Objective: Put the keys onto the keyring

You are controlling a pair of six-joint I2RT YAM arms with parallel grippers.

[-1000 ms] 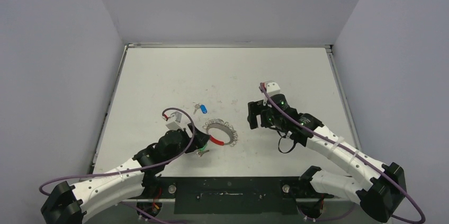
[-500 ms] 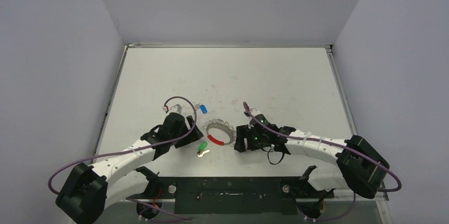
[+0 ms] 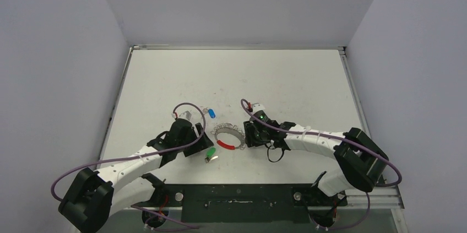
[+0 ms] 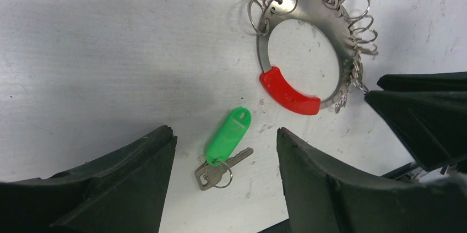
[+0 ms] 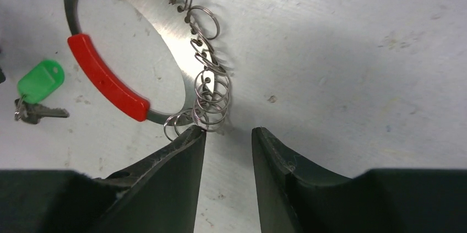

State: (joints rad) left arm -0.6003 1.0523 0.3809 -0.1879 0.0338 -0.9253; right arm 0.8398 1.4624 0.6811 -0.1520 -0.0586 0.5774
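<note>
1. Centrally on the white tabletop [image 3: 275, 79] lies the keyring [image 4: 344, 51]. It is a flat silvery metal hoop with one red sleeve [image 4: 289, 92] on its arc and many small wire loops [image 5: 212, 92] strung along its rim.
2. Just beside the hoop, on its near side, lies the green key [image 4: 228, 134], a tiny silver metal blade on an oblong green plastic tag. It is apart from the hoop and not yet threaded on.
3. Near the hoop's far-left side lies the blue key [image 3: 212, 113], a tiny silver key with a blue plastic tag. It is also apart from the hoop.
4. Above the green key hangs the left tool [image 4: 224, 132], spread wide with one finger on each side of the key and grasping nothing.
5. At the hoop's right edge sits the right tool [image 5: 228, 131], low, its jaws parted a little with nothing between them. One finger is just beside the wire loops; whether it touches them cannot be told.
6. Both keys look very light, thin and flat against the tabletop, so the metal blades would probably be slippery and hard to pinch. The thicker plastic tag seems the better place to take hold.
7. The hoop looks stiff and smooth, and its loops look loose enough to shift. The red sleeve probably offers the firmest hold.
8. No brand, label or writing can be read anywhere, and the green tag looks blank.
</note>
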